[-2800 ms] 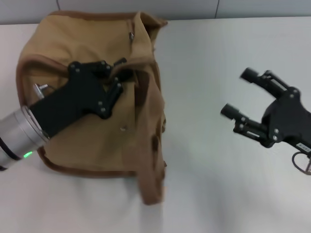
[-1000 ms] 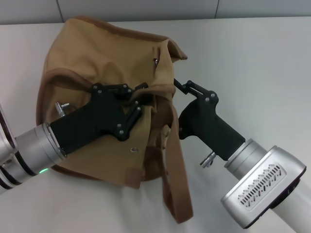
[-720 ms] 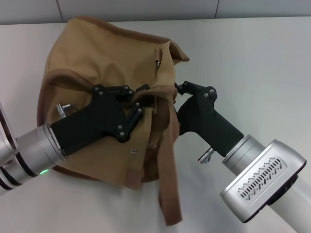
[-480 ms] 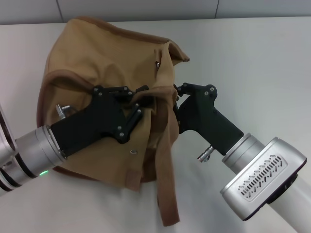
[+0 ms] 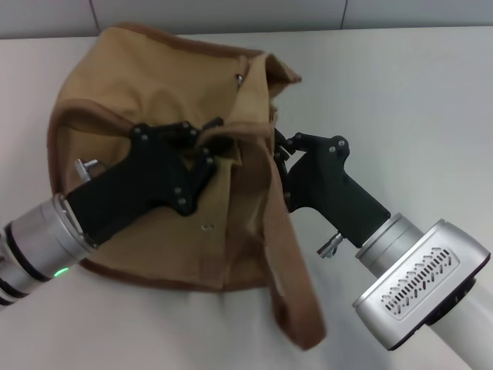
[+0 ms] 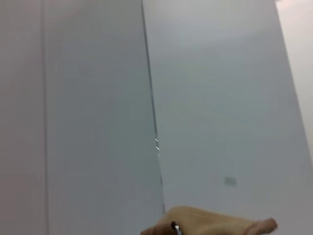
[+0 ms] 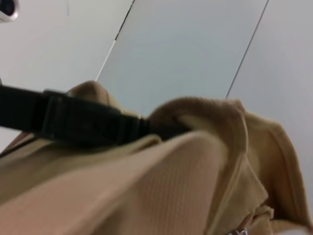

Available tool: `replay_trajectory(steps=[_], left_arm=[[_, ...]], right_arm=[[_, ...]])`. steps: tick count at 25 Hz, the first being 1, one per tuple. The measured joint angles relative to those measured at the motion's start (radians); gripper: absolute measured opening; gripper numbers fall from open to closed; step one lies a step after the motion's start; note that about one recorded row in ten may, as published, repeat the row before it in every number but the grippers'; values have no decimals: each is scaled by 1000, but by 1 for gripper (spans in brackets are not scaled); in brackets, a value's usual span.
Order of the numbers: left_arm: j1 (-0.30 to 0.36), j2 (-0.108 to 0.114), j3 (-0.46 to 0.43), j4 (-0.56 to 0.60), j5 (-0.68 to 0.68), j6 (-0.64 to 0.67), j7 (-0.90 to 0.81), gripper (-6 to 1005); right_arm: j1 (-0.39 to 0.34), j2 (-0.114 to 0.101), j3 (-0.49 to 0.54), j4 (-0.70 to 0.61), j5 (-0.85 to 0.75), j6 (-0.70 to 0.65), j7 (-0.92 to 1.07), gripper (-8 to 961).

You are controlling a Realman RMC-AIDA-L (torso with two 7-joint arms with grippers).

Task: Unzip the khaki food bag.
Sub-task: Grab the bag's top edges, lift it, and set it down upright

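Both grippers on the khaki food bag point(image 5: 146, 85), lying mid-table: left gripper point(image 5: 204, 142) clamped on a fabric fold, right gripper point(image 5: 279, 146) at the bag's right edge, fingers hidden. I'd brace left, pull zipper straight.

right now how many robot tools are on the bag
2. The left tool sits on top of the khaki food bag; the right tool presses at its right edge, beside the hanging handle.
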Motion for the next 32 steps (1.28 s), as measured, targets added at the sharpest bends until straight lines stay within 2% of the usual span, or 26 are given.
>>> replay_trajectory(steps=[7,12,18,25,32], left_arm=[[19,0,-128,-33,0,97,-9,82],[46,0,-255,-62,-1,169,-28,82],[83,0,-400,-77,-2,200,-134,82],[113,0,-446,-78,-2,196,-192,82],[131,3,-449,-73,-3,168,-199,83]], right_arm=[[-14,0,7,-21,2,-14,62,3],[-32,0,12,-72,-4,-59,173,4],[-66,0,12,-158,-5,-118,332,4],[-106,-1,12,-233,-3,-181,450,4],[-96,-3,12,-245,1,-183,521,12]])
